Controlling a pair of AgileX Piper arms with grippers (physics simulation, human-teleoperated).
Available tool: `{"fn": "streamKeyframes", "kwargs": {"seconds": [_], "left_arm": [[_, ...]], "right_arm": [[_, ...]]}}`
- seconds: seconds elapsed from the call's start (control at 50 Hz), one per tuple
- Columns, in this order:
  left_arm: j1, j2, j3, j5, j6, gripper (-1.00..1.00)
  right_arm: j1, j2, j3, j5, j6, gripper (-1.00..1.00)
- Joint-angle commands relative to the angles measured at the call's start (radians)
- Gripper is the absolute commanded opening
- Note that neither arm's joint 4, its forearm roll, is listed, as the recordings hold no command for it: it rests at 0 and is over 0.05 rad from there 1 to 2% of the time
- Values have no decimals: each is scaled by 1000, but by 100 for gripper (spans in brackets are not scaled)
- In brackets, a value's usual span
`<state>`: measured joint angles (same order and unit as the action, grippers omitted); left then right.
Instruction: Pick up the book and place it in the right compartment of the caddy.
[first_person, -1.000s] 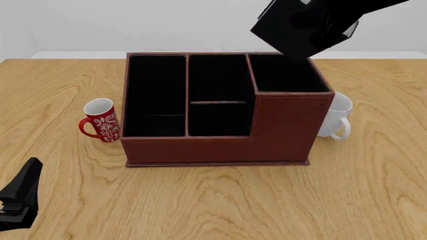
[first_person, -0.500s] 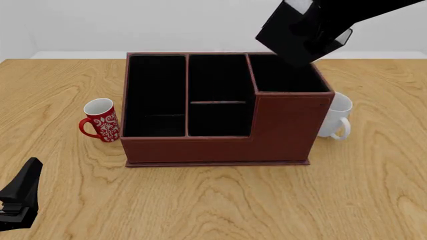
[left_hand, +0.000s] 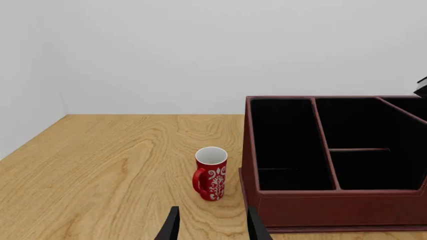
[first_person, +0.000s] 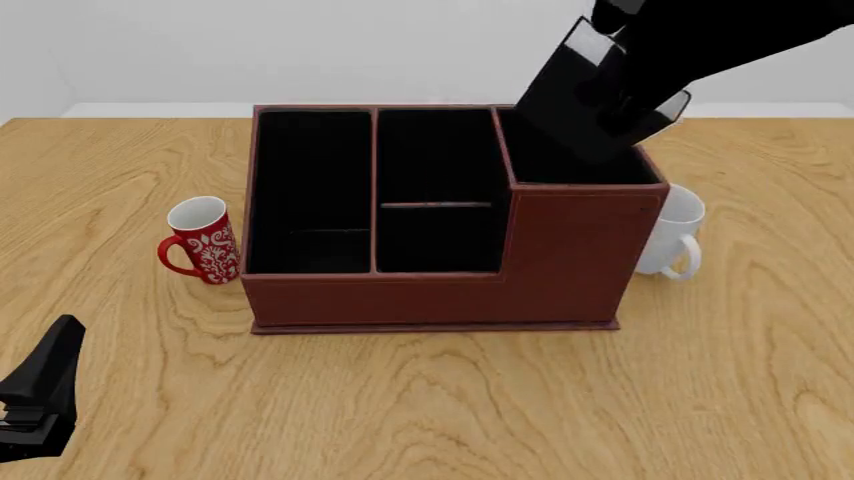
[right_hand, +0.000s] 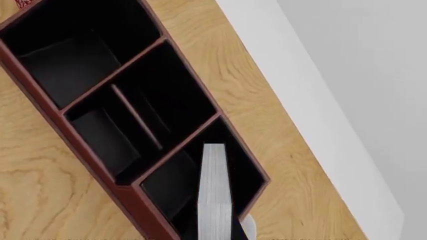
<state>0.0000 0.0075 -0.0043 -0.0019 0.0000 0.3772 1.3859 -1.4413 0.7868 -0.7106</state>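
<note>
Resting low on the counter (first_person: 427, 400), the left hand (left_hand: 210, 231) holds nothing, fingers a little apart. Far beyond it, the right hand (first_person: 641, 95) grips the book (first_person: 577, 95), tilted, its low corner dipping into the right compartment (first_person: 574, 150) of the caddy (first_person: 441, 290). It could catch the wall. One book, one caddy, two mugs: red (first_person: 200, 240), white (first_person: 671, 243).

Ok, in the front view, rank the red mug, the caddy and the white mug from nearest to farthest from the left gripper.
1. The red mug, just left of the caddy, is nearest to the left gripper at the table's near-left corner.
2. The caddy, in the middle.
3. The white mug, behind the caddy's right end, is farthest.
</note>
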Motion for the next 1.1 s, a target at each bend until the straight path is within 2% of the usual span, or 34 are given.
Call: {"fn": "streamKeyframes", "kwargs": {"seconds": [0.02, 1.1], "left_arm": [[0, 0, 0, 0, 0, 100], [0, 0, 0, 0, 0, 100]], "right_arm": [[-16, 14, 28, -36, 20, -100], [-53, 94, 88, -119, 15, -100]]}}
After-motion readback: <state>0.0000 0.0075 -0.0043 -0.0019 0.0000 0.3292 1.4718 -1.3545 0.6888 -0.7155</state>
